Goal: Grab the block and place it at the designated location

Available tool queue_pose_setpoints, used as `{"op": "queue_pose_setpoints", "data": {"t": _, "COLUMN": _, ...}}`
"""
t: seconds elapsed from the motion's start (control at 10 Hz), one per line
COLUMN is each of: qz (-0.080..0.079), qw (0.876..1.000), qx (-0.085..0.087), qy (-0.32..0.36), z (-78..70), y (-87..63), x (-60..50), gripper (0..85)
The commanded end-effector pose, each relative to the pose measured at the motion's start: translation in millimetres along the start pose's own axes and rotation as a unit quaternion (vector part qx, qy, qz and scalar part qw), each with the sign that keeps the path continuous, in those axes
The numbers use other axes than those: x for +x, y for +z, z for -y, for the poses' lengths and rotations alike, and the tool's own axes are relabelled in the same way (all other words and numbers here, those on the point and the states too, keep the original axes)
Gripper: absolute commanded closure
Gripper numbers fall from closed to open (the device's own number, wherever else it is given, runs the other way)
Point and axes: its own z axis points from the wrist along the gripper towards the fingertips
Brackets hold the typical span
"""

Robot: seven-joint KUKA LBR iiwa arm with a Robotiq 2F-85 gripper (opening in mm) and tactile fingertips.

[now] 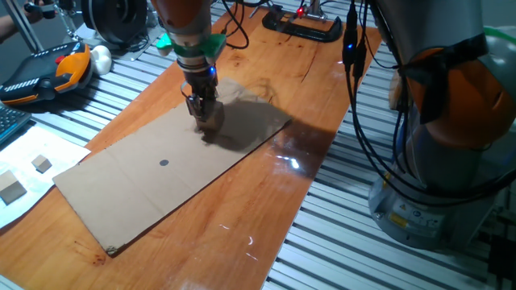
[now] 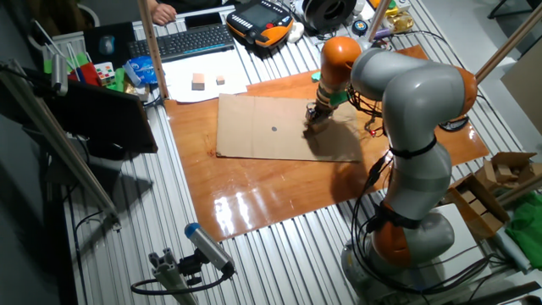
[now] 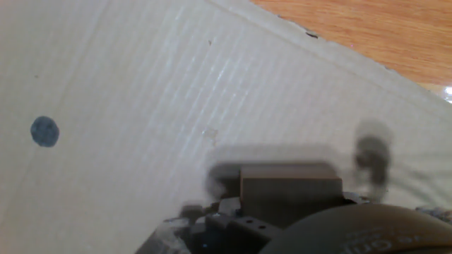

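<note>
Gripping the block (image 3: 288, 185), our gripper (image 1: 203, 115) has its jaws clamped on it just above the cardboard sheet (image 1: 137, 189), near the sheet's far corner by the arm. Item two: the dark dot (image 1: 164, 163), mid-sheet, well apart from us. Item three: two wooden cubes (image 1: 24, 179) on white paper (image 2: 199, 89) beyond the sheet's left edge.

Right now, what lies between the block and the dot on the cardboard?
Only bare cardboard sheet lies between the block and the dot; both fixed views show it.
</note>
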Motion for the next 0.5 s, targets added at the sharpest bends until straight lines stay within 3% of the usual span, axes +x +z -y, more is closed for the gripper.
{"op": "queue_pose_setpoints", "data": {"t": 0.0, "qz": -0.005, "qw": 1.000, "qx": -0.001, "qy": 0.001, "z": -1.6, "y": -3.6, "x": -1.7, "gripper": 46.7}}
{"op": "queue_pose_setpoints", "data": {"t": 0.2, "qz": -0.023, "qw": 1.000, "qx": -0.016, "qy": 0.012, "z": -11.2, "y": -20.0, "x": -5.9, "gripper": 56.7}}
{"op": "queue_pose_setpoints", "data": {"t": 0.4, "qz": -0.033, "qw": 0.998, "qx": -0.027, "qy": 0.043, "z": -28.6, "y": -45.0, "x": -9.4, "gripper": 59.7}}
